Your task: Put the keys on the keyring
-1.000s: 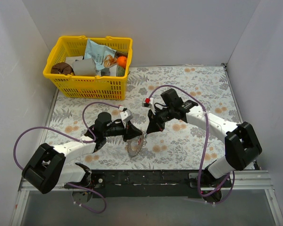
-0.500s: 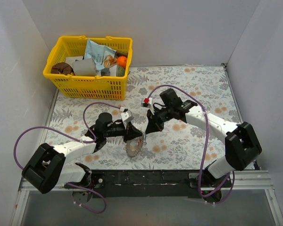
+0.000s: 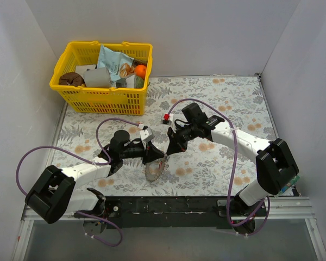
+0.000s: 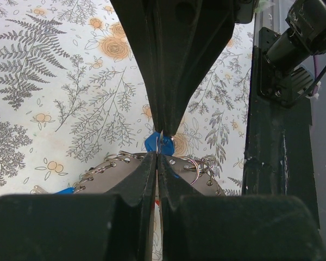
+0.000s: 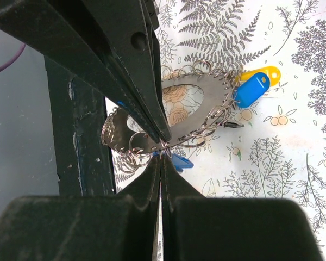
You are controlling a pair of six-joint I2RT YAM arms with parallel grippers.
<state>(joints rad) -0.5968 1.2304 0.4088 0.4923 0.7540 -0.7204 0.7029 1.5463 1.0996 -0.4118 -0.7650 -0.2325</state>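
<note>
The keyring (image 3: 154, 170), a silver oval plate with small wire rings round its rim, sits tilted near the table's front edge; it also shows in both wrist views (image 4: 195, 176) (image 5: 176, 117). My left gripper (image 3: 152, 156) (image 4: 157, 156) is shut on a thin ring at the plate's rim. My right gripper (image 3: 170, 148) (image 5: 162, 157) meets it tip to tip, shut on the ring end of a blue key (image 5: 182, 162) (image 4: 155, 144). Beyond the plate lie a blue-capped key (image 5: 251, 89) and a yellow-capped one (image 5: 267, 72).
A yellow basket (image 3: 100, 100) full of groceries stands at the back left. The black mounting rail (image 3: 168, 205) (image 4: 277, 109) runs along the front edge, in front of the plate. White walls close in the left, back and right sides of the floral cloth (image 3: 228, 92).
The right arm's wrist has drifted slightly left towards the left gripper. Both grippers stay shut and the plate has barely moved.
</note>
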